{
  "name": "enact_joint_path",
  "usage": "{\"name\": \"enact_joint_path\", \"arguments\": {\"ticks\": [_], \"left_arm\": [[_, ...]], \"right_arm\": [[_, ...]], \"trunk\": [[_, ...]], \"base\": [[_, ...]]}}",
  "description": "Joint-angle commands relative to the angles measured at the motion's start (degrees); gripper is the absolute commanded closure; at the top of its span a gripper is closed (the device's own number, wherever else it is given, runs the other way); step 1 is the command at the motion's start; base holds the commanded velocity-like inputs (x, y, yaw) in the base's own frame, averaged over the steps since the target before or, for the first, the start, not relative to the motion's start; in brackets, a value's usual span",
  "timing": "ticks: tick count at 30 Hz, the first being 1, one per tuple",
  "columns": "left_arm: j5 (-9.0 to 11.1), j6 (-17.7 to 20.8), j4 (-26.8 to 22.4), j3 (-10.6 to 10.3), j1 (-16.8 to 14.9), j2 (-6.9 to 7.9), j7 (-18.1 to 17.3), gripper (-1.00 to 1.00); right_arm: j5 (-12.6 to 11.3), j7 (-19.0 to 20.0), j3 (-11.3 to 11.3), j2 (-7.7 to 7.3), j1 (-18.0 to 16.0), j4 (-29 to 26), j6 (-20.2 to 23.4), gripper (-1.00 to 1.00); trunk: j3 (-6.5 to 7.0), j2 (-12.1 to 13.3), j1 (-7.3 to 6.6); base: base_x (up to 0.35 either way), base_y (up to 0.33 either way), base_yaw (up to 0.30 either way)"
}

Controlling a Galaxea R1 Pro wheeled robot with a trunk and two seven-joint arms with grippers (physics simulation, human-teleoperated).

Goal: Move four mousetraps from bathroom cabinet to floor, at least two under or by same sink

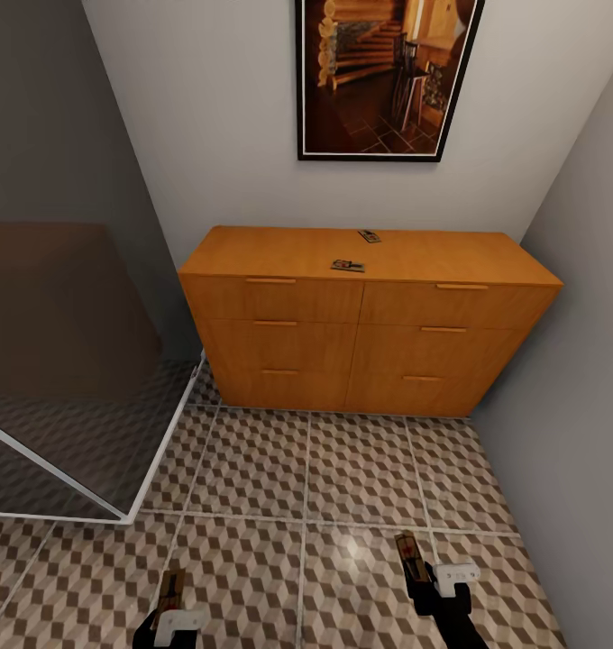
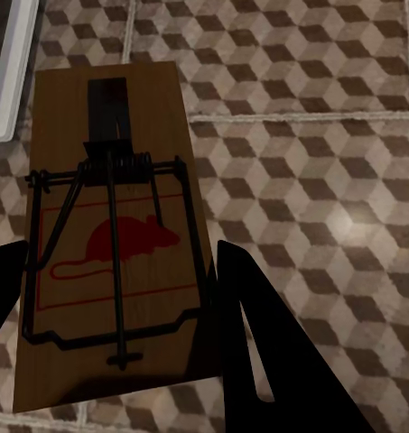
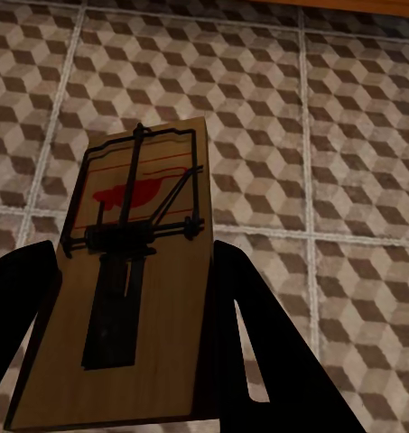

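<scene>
Mousetraps (image 1: 348,265) on cabinet (image 1: 361,333) in head view; both jaws each gripping one.

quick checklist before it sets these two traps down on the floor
1. Left gripper holds a trap: ok.
2. Right gripper holds a trap: ok.
3. Floor ahead free of obstacles: ok.
4. Sink in sight for placing beside it: not ok.
5. Two more traps wait on the cabinet top, near one and far one: ok.
6. Traps' springs set or sprung: cannot tell.
</scene>
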Motion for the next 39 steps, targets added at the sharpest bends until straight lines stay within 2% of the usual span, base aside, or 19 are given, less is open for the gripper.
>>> {"name": "enact_joint_path", "arguments": {"ticks": [1, 39], "left_arm": [[-0.03, -0.25, 0.22, -0.48, -0.08, -0.06, 0.48, 1.0], [-0.03, -0.24, 0.22, -0.48, -0.07, -0.06, 0.48, 1.0]], "right_arm": [[-0.11, -0.18, 0.3, -0.05, -0.03, 0.04, -0.16, 1.0], [-0.11, -0.26, 0.3, 0.04, -0.03, 0.07, -0.16, 1.0]], "trunk": [[-0.03, -0.02, 0.0], [2.91, -0.02, 0.0]], "base": [[0.0, 0.0, 0.0], [0.0, 0.0, 0.0]]}}
